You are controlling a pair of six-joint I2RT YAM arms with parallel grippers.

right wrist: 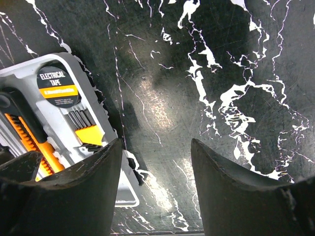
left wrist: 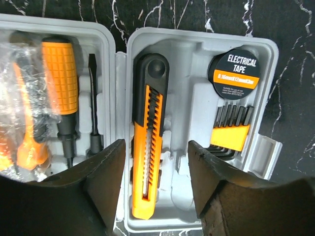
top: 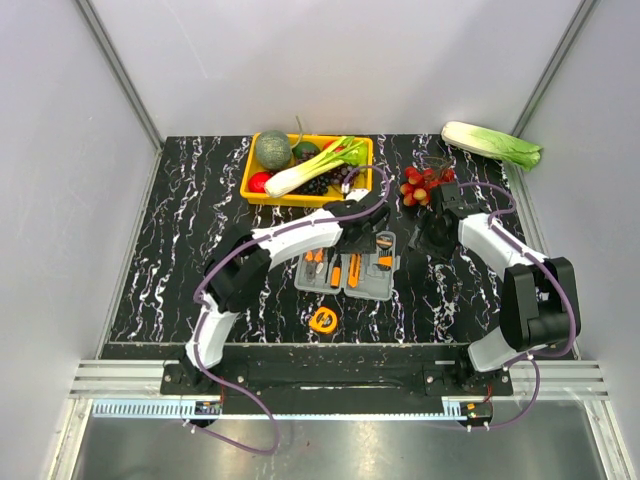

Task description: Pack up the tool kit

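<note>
1. Black bench (top: 170, 250) with white streaks, grey walls all around. Closest to the robot, the yellow tape measure (top: 323, 319) lies outside the tool kit, near the front edge. I think an arm swinging low could knock it off the bench.
2. Just behind it, the tool kit (left wrist: 194, 98) lies open and flat in the middle of the bench. It could slide if it gets bumped, because nothing holds it down.
3. Over its right half hangs the left gripper (left wrist: 156, 147), spread wide and pinching nothing. The orange utility knife (left wrist: 147, 137) sits in its slot right under it. Coming down crooked, a finger could hit the kit's wall or pop the knife out.
4. On the left half, the screwdriver (left wrist: 60, 78) lies beside tools in crinkly plastic. If these stick up, the kit may not shut.
5. To the right, the right gripper (right wrist: 156, 147) is spread and empty over bare bench, just beside the kit. It could bump the kit's edge.
6. Farther back, red grapes (top: 425, 183) lie close to the right arm, which might roll them.
</note>
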